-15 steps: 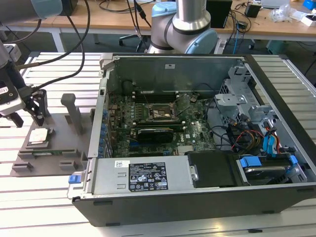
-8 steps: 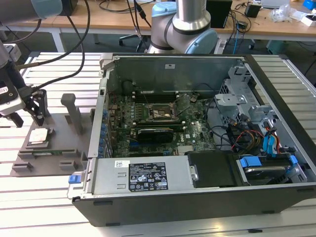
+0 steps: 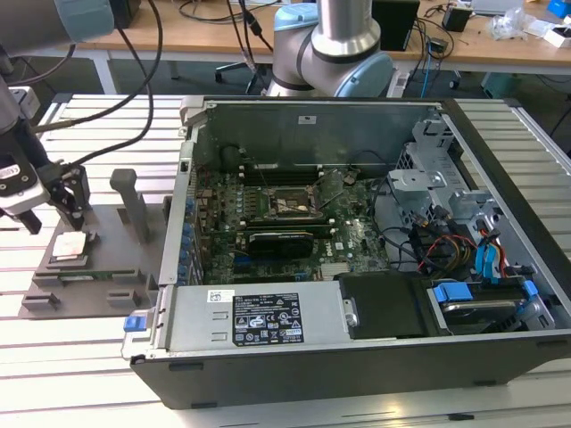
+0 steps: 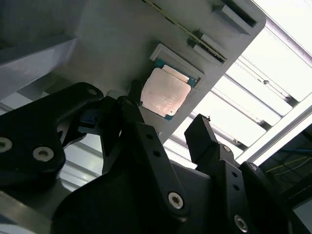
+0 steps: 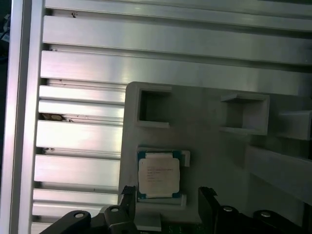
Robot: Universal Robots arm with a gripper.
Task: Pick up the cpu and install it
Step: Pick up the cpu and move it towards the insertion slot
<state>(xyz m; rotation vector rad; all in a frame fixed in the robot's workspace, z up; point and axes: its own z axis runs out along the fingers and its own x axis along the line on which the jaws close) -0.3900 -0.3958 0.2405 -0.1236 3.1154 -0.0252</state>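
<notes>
Cpu (image 3: 70, 247) lay flat, metal top up, seated in a shallow square recess of a grey fixture tray (image 3: 111, 267). In both wrist views the chip (image 5: 157, 178) showed a face, pale silvery in the first and pinkish in the second, with a thin green edge at the corners.

Gripper (image 3: 53, 214) hung directly over the chip, its black fingers (image 4: 146, 141) spread apart, wider than the chip, one on either side. Nothing was held between them. Could not tell whether a fingertip touched the chip's edge.

The tray also carried other empty square pockets and an upright grey post (image 3: 134, 203). It rested on a slatted aluminium table (image 3: 89, 366).

Just beside the tray, on the exterior view's right, sat an open computer case (image 3: 312, 125). Inside it was a motherboard with a socket (image 3: 287, 207) near the middle and a long black expansion card (image 3: 281, 241) just below that.
</notes>
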